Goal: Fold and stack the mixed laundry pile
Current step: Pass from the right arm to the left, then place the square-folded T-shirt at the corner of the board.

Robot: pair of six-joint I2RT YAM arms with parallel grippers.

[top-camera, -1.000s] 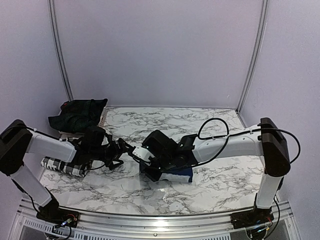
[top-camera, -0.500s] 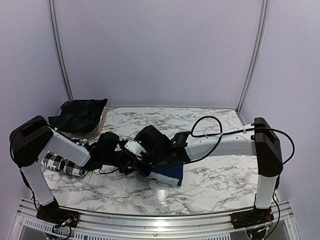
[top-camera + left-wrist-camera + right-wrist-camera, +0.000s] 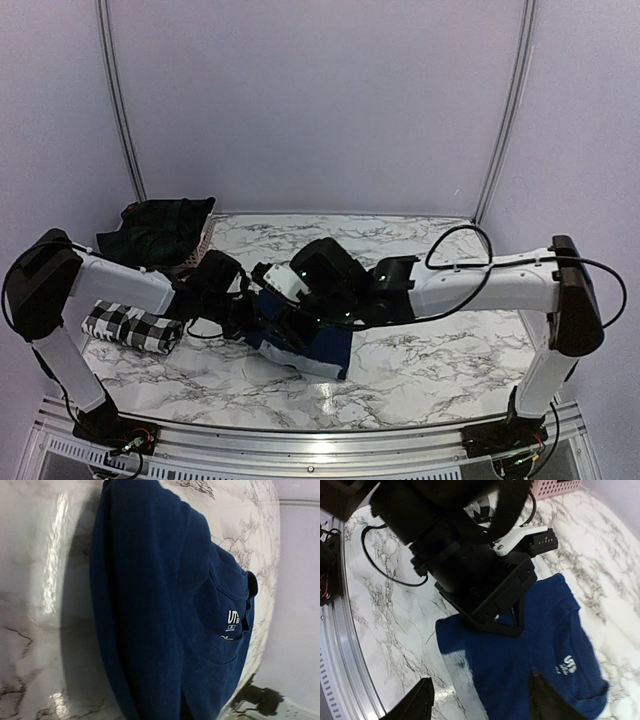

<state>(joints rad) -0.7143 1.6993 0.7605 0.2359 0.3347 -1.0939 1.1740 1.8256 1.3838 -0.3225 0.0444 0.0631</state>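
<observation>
The white marble-patterned tabletop (image 3: 430, 350) carries everything. Near its middle, toward the front edge, lies the plain navy blue cotton T-shirt (image 3: 318, 352), folded into a narrow bundle, and both arms meet over it. Well to its left rests the black-and-white large-check shirt (image 3: 128, 327), folded into a flat packet. Behind that, the dark green-and-navy plaid garment (image 3: 155, 228) is heaped in a pink plastic basket (image 3: 206, 240).

The left jaws are pressed together at the T-shirt's left edge. We judge that they are pinching cloth there, though their housing hides the tips. The right jaws stand spread above the T-shirt, their fingertips (image 3: 422, 702) clear of the cloth and gripping nothing.

We expect the T-shirt to be light, soft and limp. Lifted by a single point, it would sag and its layers would fall open. On the glossy marble it would probably slide rather than stay put. We would take hold at a folded edge, biting through every layer, or at two corners of the same edge. The end with the small white print (image 3: 233, 617) looks thicker, so it may give a firmer bite.
</observation>
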